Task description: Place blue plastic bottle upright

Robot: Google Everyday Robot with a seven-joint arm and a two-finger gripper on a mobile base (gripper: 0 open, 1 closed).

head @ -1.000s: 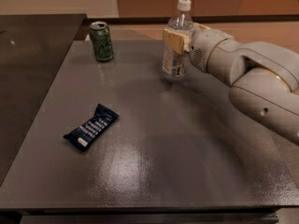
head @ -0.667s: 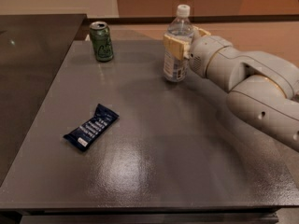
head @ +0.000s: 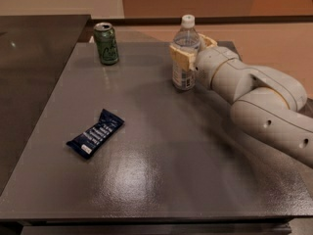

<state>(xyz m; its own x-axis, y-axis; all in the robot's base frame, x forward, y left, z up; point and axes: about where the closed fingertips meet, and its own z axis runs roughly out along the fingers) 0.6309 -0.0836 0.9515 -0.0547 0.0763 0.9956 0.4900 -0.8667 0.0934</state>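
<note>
Now the bottle (head: 188, 76) is standing upright near the far edge of the counter (head: 161, 180), toward the far right corner. A second ago it was sitting slightly higher in the view, so it has been lowered, and its base is now looking seated on the surface. The tool (head: 192, 52) is reaching in from the right edge and letting go of the bottle, one finger on each side of its upper body. I am judging the upright placement nearly done, with only the release left to finish. The bottle is wearing its white cap; how much liquid it is holding I cannot tell. The can (head: 106, 44) is standing near the far left corner, and whether it is opened I cannot tell. A wrapper (head: 96, 133) is lying flat toward the left edge.
</note>
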